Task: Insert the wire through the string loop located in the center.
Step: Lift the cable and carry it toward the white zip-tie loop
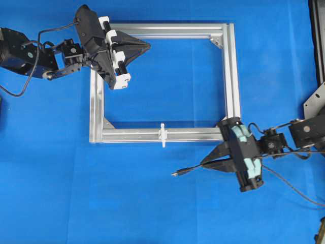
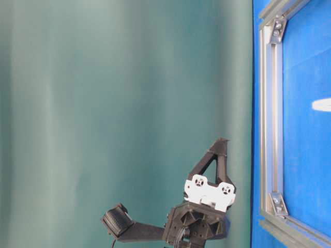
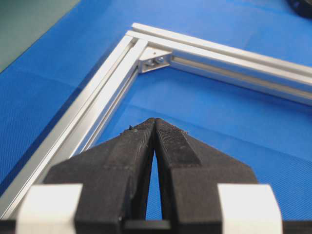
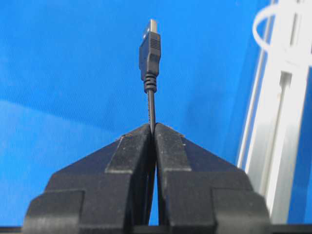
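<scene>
Black wire (image 4: 150,73) sits pinched in the right gripper (image 4: 153,127), plug tip poking out over the blue surface (image 1: 152,203), just short of the aluminium frame (image 1: 231,76). White string loop (image 1: 163,134) stands on the near bar. Further back, the left gripper (image 1: 147,46) is clamped on nothing over the frame's far corner.

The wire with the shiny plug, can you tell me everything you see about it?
The thin black wire ends in a moulded black plug with ribbed grips and a small silver metal tip. The right gripper is shut on the wire just behind the plug, holding it out straight. The plug points left over the blue table, below the silver frame, short of the white string loop. The slack trails right.
</scene>
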You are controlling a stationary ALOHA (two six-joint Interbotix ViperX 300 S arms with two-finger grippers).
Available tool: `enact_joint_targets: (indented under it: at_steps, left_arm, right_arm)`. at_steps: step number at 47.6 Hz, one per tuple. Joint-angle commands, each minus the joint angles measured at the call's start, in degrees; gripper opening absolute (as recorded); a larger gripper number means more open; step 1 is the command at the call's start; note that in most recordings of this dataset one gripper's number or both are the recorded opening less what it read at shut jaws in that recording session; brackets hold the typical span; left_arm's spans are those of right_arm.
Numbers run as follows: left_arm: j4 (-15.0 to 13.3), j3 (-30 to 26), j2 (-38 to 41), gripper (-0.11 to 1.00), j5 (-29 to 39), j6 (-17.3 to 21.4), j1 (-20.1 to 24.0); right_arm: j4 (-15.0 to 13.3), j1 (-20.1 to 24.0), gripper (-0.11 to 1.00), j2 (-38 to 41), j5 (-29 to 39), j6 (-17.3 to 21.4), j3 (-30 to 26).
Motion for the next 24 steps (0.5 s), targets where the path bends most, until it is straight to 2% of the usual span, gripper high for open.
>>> enact_joint_targets:
  at_steps: [1,14,24]
  left_arm:
    - [0.18,-0.70,-1.58,0.00,-0.35,0.09,0.00]
    - [0.18,-0.70,-1.58,0.00,-0.35,0.09,0.00]
    - [0.18,-0.62,-1.58,0.00,-0.35,0.00,0.00]
  right_arm:
    - [0.53,0.18,-0.02,-2.02,-1.23,0.09,0.44]
    - [0.53,-0.62,-0.02,-2.11,-2.64,-0.18,0.62]
    - [0.53,-4.31,-0.02,-2.11,-2.55,-0.26,0.79]
